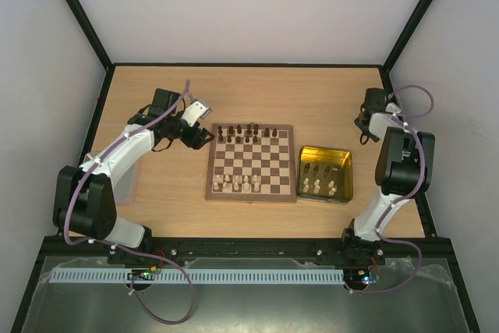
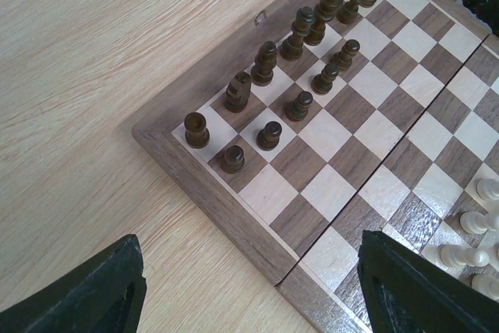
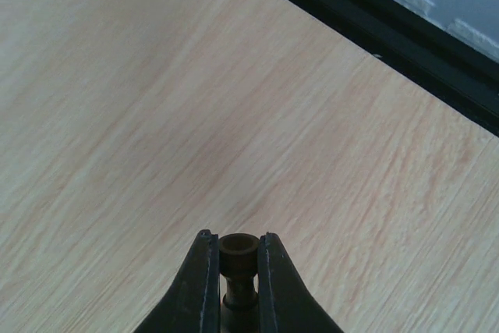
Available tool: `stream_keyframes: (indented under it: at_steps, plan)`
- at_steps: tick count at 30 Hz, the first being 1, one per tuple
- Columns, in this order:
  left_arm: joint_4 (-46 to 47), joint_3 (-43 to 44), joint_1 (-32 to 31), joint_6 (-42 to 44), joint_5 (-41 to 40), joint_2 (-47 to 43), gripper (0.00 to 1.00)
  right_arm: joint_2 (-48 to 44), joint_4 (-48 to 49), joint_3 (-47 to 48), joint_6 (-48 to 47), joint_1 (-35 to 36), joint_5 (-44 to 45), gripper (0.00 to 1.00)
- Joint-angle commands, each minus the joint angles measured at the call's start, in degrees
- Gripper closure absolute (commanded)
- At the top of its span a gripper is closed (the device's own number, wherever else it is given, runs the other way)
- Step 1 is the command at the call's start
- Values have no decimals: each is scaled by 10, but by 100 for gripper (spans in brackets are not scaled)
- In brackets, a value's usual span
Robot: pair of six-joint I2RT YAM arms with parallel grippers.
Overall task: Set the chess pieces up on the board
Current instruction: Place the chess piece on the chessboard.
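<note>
board (image 1: 251,163) on pale wood table (image 1: 312,99), white walls (image 1: 249,5) around.

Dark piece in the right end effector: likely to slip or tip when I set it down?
Probably stiff and light: the piece looks like small turned wood. Round and smooth, it may twist in the right end effector. Slim, so it could tip on release.

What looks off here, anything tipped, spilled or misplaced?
Nothing tipped or spilled. One oddity: the right gripper is shut on a dark piece over the table, well away from the board.
</note>
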Motion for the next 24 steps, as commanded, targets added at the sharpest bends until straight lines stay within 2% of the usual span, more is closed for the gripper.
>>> stream_keyframes:
  at_steps: [1,5,13,17,24]
  plan:
    - [-8,2,1,-4,12,-11,25,-51,150,-66,-26,33,90,98]
    - [-9,2,2,-4,12,-11,25,-86,259,-145,-51,37,118,98]
    - [-8,3,0,-4,14,-8,25,-115,303,-184,-79,39,153,98]
    - [-9,2,-2,-3,13,-13,25,-113,292,-181,-100,41,158,98]
    - [-10,5,-2,-4,15,-13,25,-159,194,-147,-43,92,146,98]
